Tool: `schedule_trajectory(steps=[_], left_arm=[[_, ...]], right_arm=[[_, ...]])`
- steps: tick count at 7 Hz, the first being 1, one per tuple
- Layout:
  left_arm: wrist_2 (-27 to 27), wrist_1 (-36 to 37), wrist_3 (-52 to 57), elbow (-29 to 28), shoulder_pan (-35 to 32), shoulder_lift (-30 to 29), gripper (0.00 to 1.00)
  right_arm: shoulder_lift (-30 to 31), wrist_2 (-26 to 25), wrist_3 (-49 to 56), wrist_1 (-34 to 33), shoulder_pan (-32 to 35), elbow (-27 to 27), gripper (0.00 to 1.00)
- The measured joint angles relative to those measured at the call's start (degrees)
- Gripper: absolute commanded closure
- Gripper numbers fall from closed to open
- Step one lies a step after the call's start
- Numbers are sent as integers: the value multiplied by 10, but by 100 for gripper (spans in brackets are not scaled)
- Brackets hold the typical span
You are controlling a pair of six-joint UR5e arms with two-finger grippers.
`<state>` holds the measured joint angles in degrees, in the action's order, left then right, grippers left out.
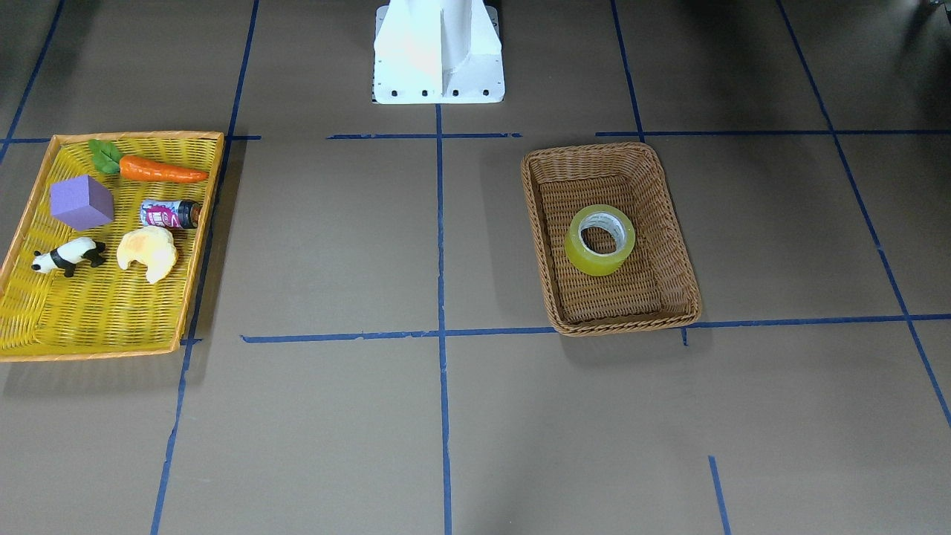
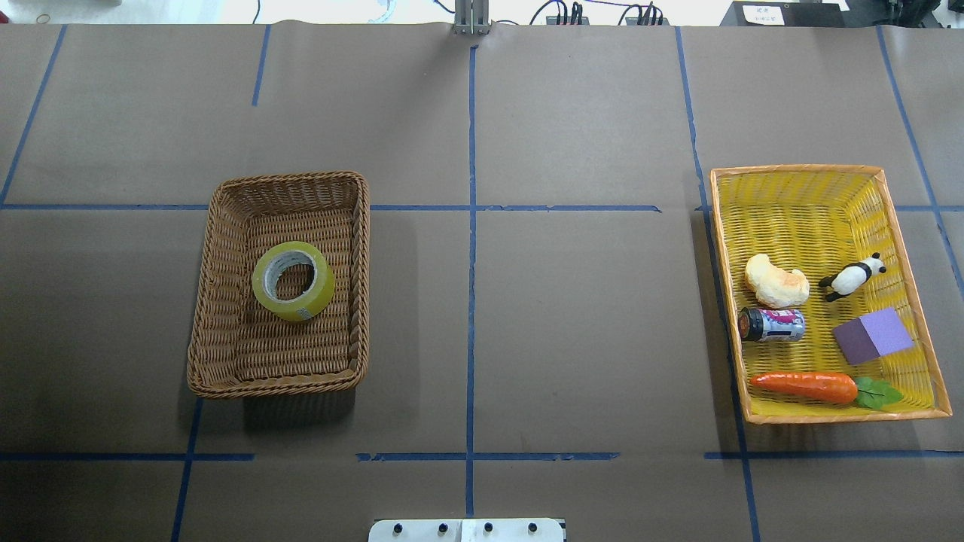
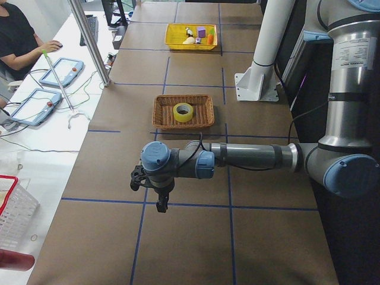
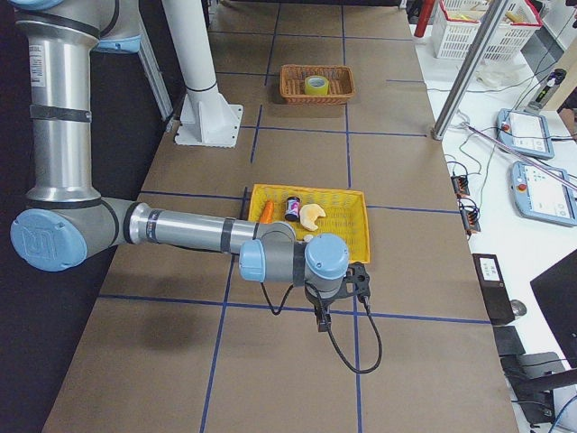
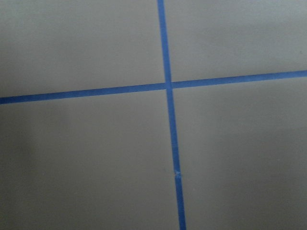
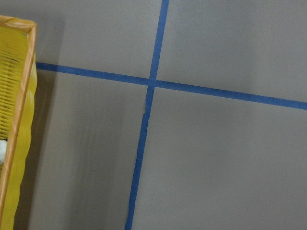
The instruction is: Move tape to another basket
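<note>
Exterior left view shows the left gripper [image 3: 161,203] small and dark, well apart from the basket [image 2: 290,178]. I cannot tell if its fingers are open or closed. It is the same for the right gripper [image 4: 322,317], also far from the basket. The tape [image 2: 294,281] lies flat inside the basket, near its middle. Far from the basket sits a yellow tray [image 2: 794,170] holding a carrot [image 2: 804,385], a panda [image 2: 851,277] and a purple block [image 2: 874,336].

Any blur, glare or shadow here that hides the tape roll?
Left wrist view: soft focus, only blue grid lines on brown table. Front-facing view: white robot base blown out, yet the translucent yellow-green tape roll in the brown wicker basket is sharp. Overhead view: soft shadow beside the basket.
</note>
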<state>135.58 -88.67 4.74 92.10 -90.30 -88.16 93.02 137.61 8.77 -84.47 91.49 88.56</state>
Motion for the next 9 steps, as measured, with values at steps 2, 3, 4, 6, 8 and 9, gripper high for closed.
schedule_trajectory(steps=[2,3,4,6,8,9], left_arm=[[-6,20,12,0,-10,0,0],[-7,22,14,0,-11,2,0],[-7,22,14,-1,-12,5,0],[-6,22,14,-1,-12,6,0],[-7,22,14,0,-12,6,0],[-7,21,14,-1,-12,6,0]], right_arm=[[-1,10,0,0,0,0,0],[-2,12,0,0,0,-1,0],[-2,12,0,0,0,-1,0],[-2,13,0,0,0,-1,0],[-2,13,-1,0,1,1,0],[-1,13,-1,0,1,2,0]])
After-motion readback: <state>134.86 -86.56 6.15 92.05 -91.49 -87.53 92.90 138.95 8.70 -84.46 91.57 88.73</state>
